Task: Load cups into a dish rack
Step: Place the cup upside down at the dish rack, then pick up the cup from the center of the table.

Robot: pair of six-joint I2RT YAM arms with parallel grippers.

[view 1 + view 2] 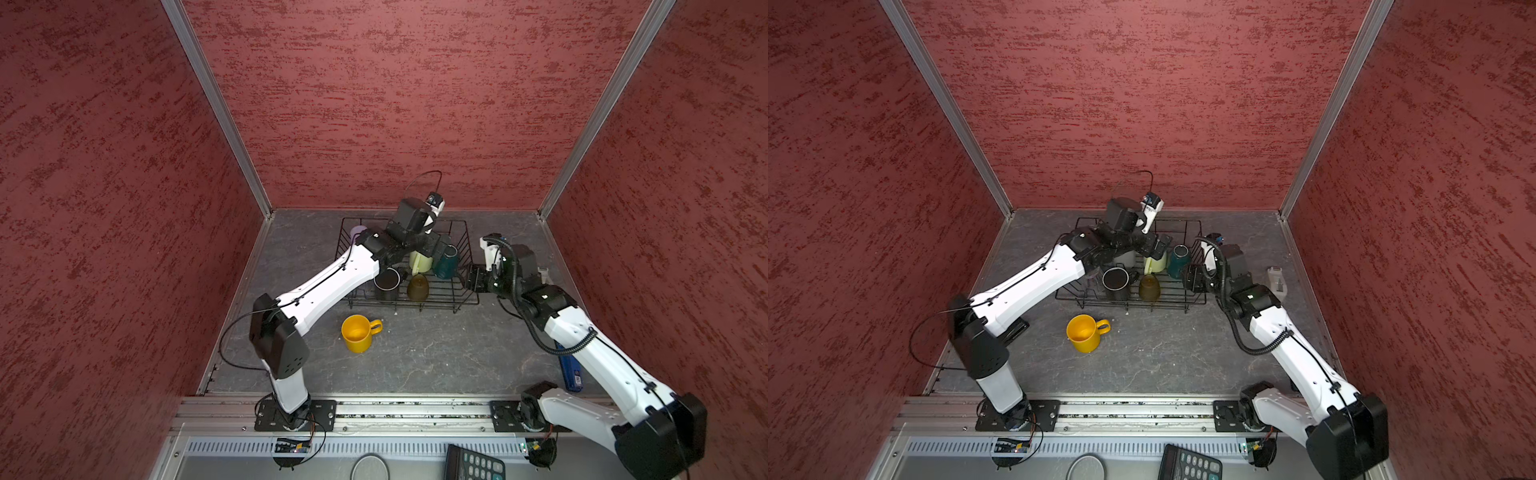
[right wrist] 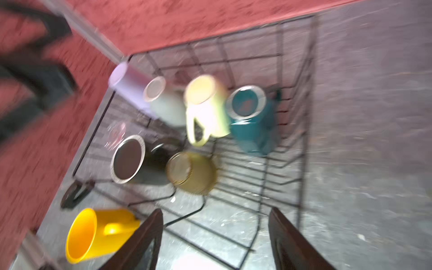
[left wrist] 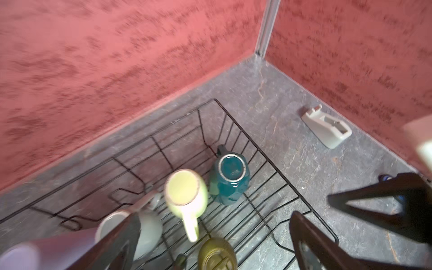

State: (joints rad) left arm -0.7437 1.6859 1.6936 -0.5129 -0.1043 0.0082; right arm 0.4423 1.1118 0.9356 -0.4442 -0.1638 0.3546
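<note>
here the large black wire dish rack [image 1: 432, 305] [image 1: 1167, 305] sits toward the far edge of the grey stone-patterned bench [image 1: 415, 365], and seven of the cups are inside it. along the rack's far side, in the right wrist view, stand the lilac handleless tumbler [image 2: 128, 84] at the left end, then the grey mug [image 2: 163, 102], the pale green mug [image 2: 205, 105] and the dark teal mug [image 2: 250, 117] toward the right end. the teal one is bottom up, its unglazed foot ring showing. along the near side are the clear glass [image 2: 115, 133], faint and blurred at the left, the black mug [image 1: 386, 284] [image 2: 128, 159], and the olive-brown glass [image 1: 417, 287] [image 2: 191, 173] beside it. the yellow mug [image 1: 357, 333] [image 1: 1084, 333] [image 2: 93, 236] stands outside on the bench, just in front of the rack's near edge, mouth up, handle pointing right. the left gripper [image 1: 436, 245] [image 3: 216, 214] hangs over the middle of the rack above the green and teal mugs, its jaws spread wide with nothing between them. the right gripper [image 1: 471, 278] [image 2: 216, 210] hovers at the rack's right end by the near corner, jaws apart and empty, with only wire and bench showing between its fingers. a small white plastic piece [image 3: 327, 127] [image 1: 1276, 282] lies on the bench near the right edge, well apart from the rack.
</note>
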